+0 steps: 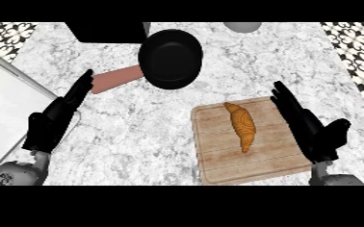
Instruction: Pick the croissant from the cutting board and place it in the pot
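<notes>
While the croissant [243,127] lay on the cutting board [213,149], the pot [171,57] stood empty.
Nothing showed inside the black pot, which sat far and centre on the marble counter [142,134], its reddish handle [113,79] pointing left and near. The wooden cutting board occupied the near right and carried only the croissant, lying lengthwise near its middle, well apart from the pot. Both hands were open. The left hand [53,120] rested at the near left, fingers straight and angled toward the far side, their tips close beside the handle's end. The right hand [305,120] hung over the board's right edge, fingers straight and pointing away, thumb spread to the right, just beside the croissant but not touching it.
</notes>
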`<state>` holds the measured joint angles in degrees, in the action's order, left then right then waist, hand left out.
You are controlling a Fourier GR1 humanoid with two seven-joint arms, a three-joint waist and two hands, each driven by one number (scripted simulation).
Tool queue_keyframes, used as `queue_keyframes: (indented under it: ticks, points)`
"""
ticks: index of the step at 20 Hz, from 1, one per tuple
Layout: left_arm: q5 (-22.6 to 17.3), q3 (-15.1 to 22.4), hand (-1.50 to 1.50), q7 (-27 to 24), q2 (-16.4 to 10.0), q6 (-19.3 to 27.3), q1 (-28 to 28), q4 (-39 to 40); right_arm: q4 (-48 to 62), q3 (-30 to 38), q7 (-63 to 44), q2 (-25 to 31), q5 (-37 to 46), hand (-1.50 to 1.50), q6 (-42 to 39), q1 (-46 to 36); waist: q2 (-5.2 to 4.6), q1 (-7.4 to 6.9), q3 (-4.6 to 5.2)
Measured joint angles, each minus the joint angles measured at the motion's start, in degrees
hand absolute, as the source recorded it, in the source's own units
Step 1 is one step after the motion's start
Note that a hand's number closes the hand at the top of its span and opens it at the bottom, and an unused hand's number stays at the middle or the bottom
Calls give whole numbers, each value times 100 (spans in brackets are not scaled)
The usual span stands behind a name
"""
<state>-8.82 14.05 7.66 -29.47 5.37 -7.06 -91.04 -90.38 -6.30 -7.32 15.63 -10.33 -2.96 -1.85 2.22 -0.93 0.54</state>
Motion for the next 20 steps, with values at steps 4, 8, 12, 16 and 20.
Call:
queue_keyframes:
  ticks: [4, 8, 12, 16, 20]
  points:
    - [-113, -332, 0, 34, 192, 303, -164, -144, 360, 110, 369, 280, 34, 150, -486, -871, -163, -97, -41]
    - [-322, -627, 0, 48, 429, 585, -347, -172, 384, -56, 902, 1070, 785, -150, -980, -1698, -214, -339, -14]
    - [-454, -755, 0, 154, 727, 863, -489, -183, 1325, 9, 2281, 1290, 1343, -150, -1037, -2132, -306, -323, -56]
    - [-524, -927, 0, 199, 793, 951, -558, -141, 2266, 77, 3718, 1407, 1498, -150, -1387, -2580, -311, -237, -67]
    - [-477, -1020, 0, 254, 872, 1047, -572, -88, 2848, -48, 4387, 1563, 1792, -150, -1824, -3108, -276, -116, -62]
